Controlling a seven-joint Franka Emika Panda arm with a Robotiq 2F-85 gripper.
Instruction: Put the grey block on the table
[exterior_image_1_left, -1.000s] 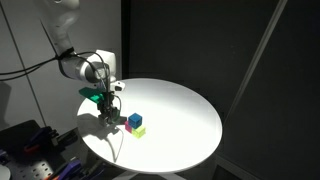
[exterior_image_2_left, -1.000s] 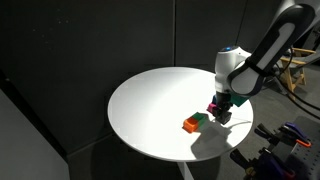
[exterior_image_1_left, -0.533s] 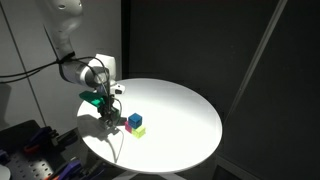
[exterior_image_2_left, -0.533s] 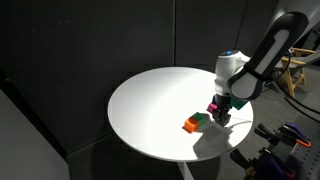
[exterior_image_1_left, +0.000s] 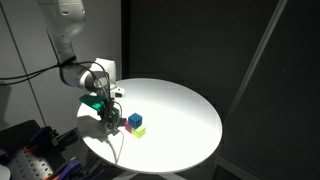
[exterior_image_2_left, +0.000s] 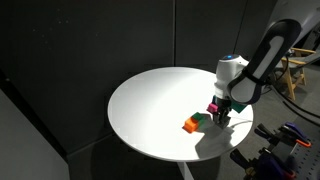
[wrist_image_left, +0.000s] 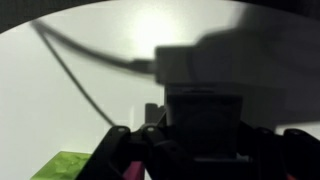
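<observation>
My gripper (exterior_image_1_left: 108, 113) hangs low over the near edge of the round white table (exterior_image_1_left: 180, 110), beside a small stack of cubes. In the wrist view a dark grey block (wrist_image_left: 205, 118) fills the space between my fingers, and the gripper (wrist_image_left: 200, 150) is shut on it. The block sits in shadow, and I cannot tell whether it touches the table. In both exterior views the grey block shows between the fingers. The gripper (exterior_image_2_left: 220, 113) and the table (exterior_image_2_left: 150, 100) also show in an exterior view.
A blue cube (exterior_image_1_left: 134, 120) sits on a yellow-green cube (exterior_image_1_left: 139, 130) just beside the gripper. An orange cube (exterior_image_2_left: 189, 125), a green cube (exterior_image_2_left: 200, 118) and a magenta piece (exterior_image_2_left: 212, 107) lie by the gripper. A green cube edge (wrist_image_left: 65, 165) shows in the wrist view. Table edge is close.
The upper arm has shifted slightly. The gripper has come down a little, low over the table with the block in it. The cubes have not moved.
</observation>
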